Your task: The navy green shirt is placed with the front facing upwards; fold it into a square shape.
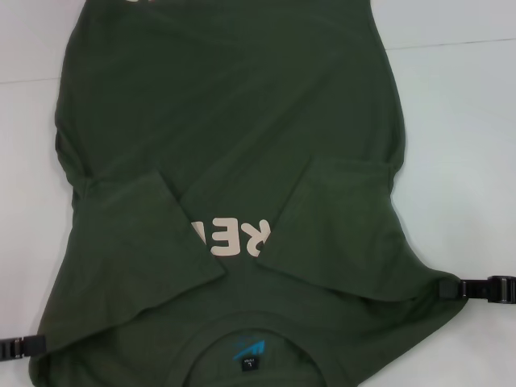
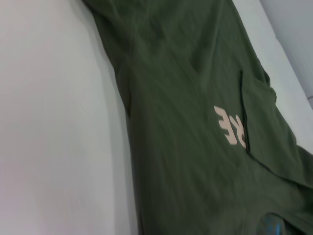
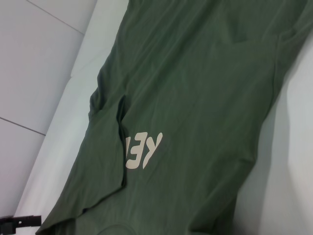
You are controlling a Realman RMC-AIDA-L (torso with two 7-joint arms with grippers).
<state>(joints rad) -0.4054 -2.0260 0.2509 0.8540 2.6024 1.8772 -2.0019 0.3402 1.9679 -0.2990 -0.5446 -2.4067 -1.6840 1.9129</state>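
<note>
The navy green shirt (image 1: 226,121) lies front up on the white table, collar end nearest me, hem at the far side. Both sleeves are folded inward over the chest and partly cover the pale lettering (image 1: 234,234). The blue neck label (image 1: 248,348) shows inside the collar. My left gripper (image 1: 36,346) sits at the shirt's near left shoulder edge, open. My right gripper (image 1: 447,288) pinches the right shoulder corner, which is drawn to a point. The wrist views show the shirt (image 2: 186,98) (image 3: 205,73) stretching away, and the right wrist view also catches the left gripper (image 3: 29,221).
White table (image 1: 459,121) surrounds the shirt on both sides. A seam line in the surface runs along the far right of the table. No other objects are in view.
</note>
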